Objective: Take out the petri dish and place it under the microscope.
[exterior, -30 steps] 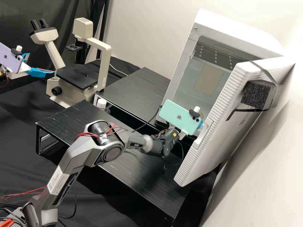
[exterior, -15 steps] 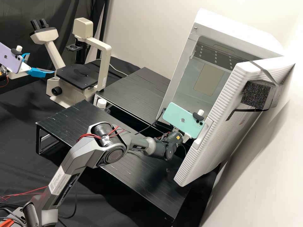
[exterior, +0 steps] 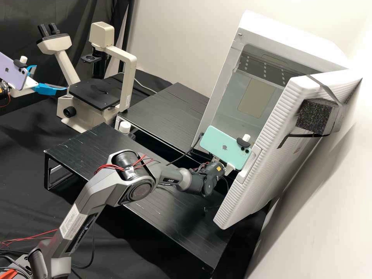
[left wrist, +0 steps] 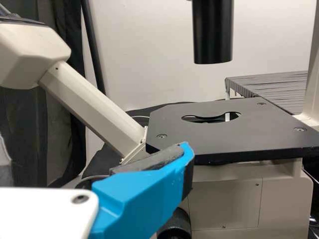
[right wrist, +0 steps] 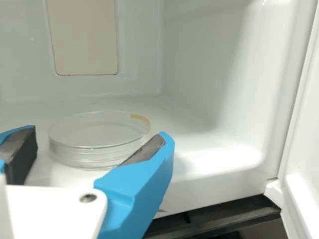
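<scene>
One clear round petri dish (right wrist: 89,153); high view: two rectangular pastel phones (exterior: 217,145), one cream metal microscope (exterior: 129,77) upper left, one boxy white cabinet (exterior: 286,31) right.

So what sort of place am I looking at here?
Most likely a laboratory, or a corner set up like one. The signs are a microscope with a black stage, a white cabinet with its door open, and a clear petri dish inside it.

Left claw (exterior: 51,77) and right claw (exterior: 231,169) both have fingers spread.
</scene>
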Robot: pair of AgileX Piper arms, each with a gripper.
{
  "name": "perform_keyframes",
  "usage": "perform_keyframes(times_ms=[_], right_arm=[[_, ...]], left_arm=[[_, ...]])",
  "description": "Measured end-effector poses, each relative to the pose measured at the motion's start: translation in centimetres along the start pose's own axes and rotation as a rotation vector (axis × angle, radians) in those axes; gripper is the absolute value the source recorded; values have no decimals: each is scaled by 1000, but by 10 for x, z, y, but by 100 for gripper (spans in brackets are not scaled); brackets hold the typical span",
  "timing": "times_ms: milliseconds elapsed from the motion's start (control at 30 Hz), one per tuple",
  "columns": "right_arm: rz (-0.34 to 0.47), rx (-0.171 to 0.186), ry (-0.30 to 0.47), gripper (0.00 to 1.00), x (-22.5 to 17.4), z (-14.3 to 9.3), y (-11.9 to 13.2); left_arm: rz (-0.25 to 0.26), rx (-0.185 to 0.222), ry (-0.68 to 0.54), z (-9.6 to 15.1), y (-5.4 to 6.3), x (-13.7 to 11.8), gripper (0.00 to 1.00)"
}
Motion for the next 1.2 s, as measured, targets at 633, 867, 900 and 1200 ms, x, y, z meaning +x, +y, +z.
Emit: perform_keyframes(times_ms=[633,867,900,1200], right_arm=[[-10,-21,-26,100,26,1,-5],[-9,-25,-32,0,28,-2,-4],[-10,-25,-32,0,28,-2,-4],[-12,-26,-31,0,28,-3,-5]], left_arm=[[0,0,0,0,0,0,100],[0,0,0,0,0,0,100],[0,0,0,0,0,0,100],[0,0,0,0,0,0,100]])
